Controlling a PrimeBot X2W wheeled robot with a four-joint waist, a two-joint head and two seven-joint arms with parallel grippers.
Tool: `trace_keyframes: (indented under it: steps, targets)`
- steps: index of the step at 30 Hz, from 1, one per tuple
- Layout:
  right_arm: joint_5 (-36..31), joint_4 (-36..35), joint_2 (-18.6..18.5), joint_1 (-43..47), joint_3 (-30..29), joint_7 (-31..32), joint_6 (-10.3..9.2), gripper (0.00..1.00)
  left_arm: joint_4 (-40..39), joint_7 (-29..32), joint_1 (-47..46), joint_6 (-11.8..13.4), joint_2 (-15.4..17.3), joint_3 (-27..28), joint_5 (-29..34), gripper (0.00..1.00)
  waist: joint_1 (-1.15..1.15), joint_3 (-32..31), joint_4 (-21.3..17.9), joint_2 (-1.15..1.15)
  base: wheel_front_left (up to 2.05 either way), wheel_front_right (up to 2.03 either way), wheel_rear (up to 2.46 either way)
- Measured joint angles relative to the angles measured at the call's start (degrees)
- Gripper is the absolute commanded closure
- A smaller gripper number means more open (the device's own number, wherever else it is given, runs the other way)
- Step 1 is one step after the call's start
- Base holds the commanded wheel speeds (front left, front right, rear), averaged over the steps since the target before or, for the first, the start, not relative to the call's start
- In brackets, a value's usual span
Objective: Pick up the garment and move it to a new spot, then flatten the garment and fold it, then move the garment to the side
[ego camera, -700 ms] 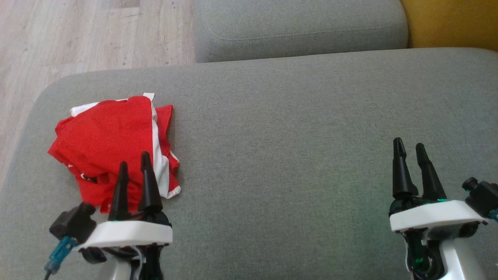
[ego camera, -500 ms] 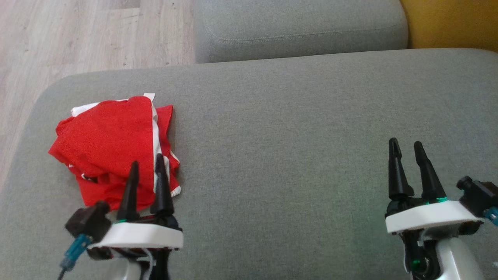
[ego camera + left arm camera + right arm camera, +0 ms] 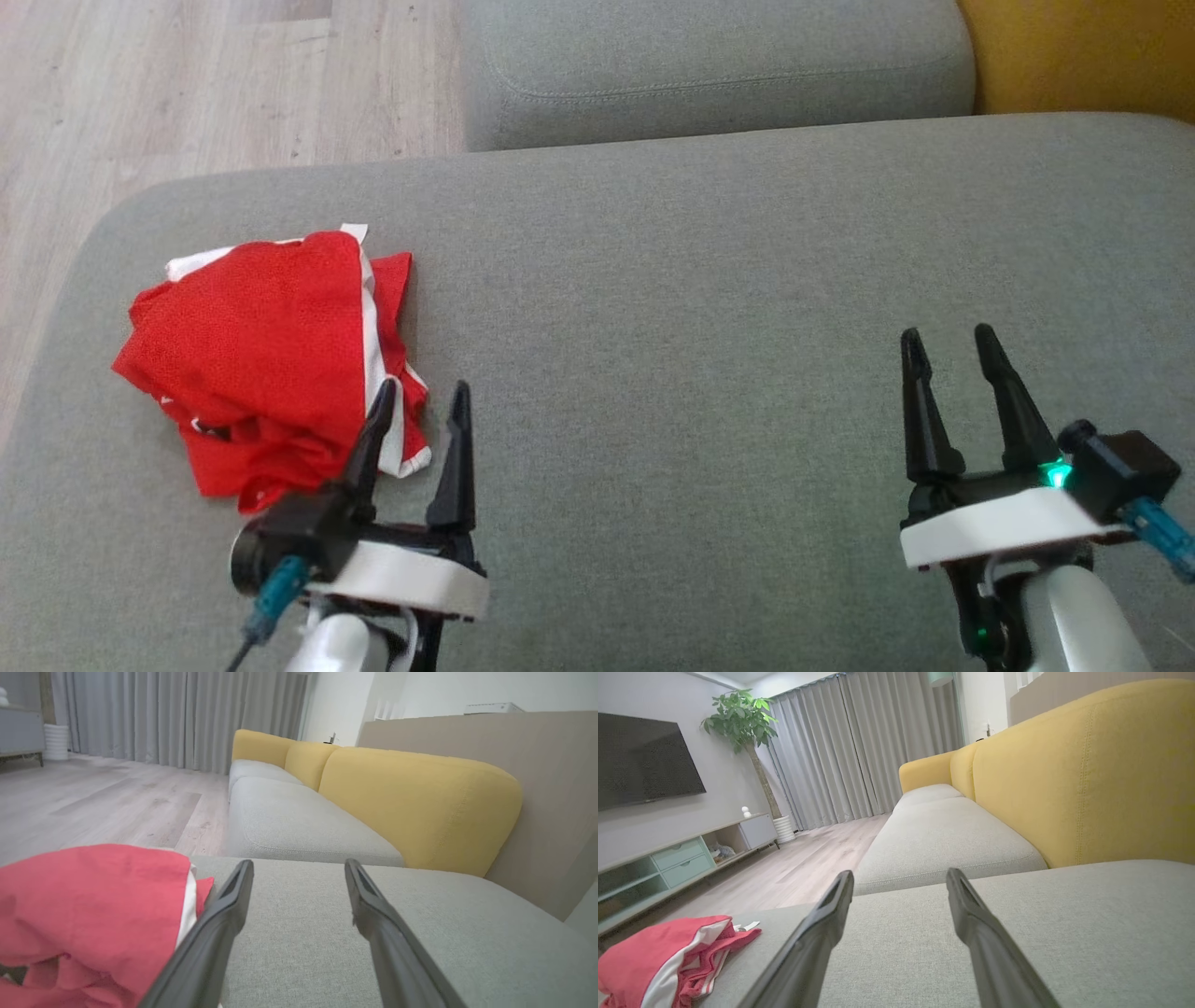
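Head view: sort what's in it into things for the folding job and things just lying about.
For the job: red and white garment, left hand, right hand, grey seat cushion under it.
Just there: far grey cushion, yellow backrest, wooden floor.

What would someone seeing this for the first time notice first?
The crumpled red and white garment jumps out, lying at the left end of the grey sofa seat. Next come two open grippers low in the head view: the left gripper at the garment's near edge, the right gripper far off to the right. A yellow backrest adds the other strong colour.
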Motion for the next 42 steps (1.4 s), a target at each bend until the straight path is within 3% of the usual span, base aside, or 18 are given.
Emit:
trace_keyframes:
  steps: [12, 20, 25, 31, 37, 42]
  targets:
    - [-11.80, -0.37, -0.02, 0.04, 0.56, -2.22, 0.00, 0.00, 2.58, -2.19, -2.74, 5.13, 3.57, -8.70, 11.21, 0.00, 0.00, -0.03, 0.04, 0.00, 0.00, 0.00, 0.00]
    - [-15.06, -1.29, -0.04, 0.18, 1.56, -3.46, 0.00, 0.00, 1.67, -3.45, -3.30, 7.22, 2.58, -8.11, 8.31, 0.00, 0.00, -0.03, 0.13, 0.00, 0.00, 0.00, 0.00]
    - [-14.80, -1.19, -0.05, 0.49, 1.27, -4.06, 0.00, 0.00, 0.89, -4.03, -1.94, 4.72, 0.33, -3.48, 4.65, 0.00, 0.00, -0.10, 0.13, 0.00, 0.00, 0.00, 0.00]
    - [-9.32, 0.62, -0.05, 2.09, 1.18, -5.10, 0.00, 0.00, 2.00, -5.04, 0.73, 1.60, -0.46, -0.85, 7.50, 0.00, 0.00, -0.42, -0.12, 0.00, 0.00, 0.00, 0.00]
    - [-8.73, 3.97, -0.05, 2.32, 1.62, -5.69, 0.00, 0.00, 5.57, -5.71, 1.30, -0.92, -1.91, 0.47, 9.45, 0.00, 0.00, -0.70, -0.47, 0.00, 0.00, 0.00, 0.00]
    - [-6.17, 7.28, -0.05, 2.39, 1.87, -5.72, 0.00, 0.00, 7.48, -5.71, 2.02, -1.92, -2.60, 2.13, 9.35, 0.00, 0.00, -0.87, -0.49, 0.00, 0.00, 0.00, 0.00]
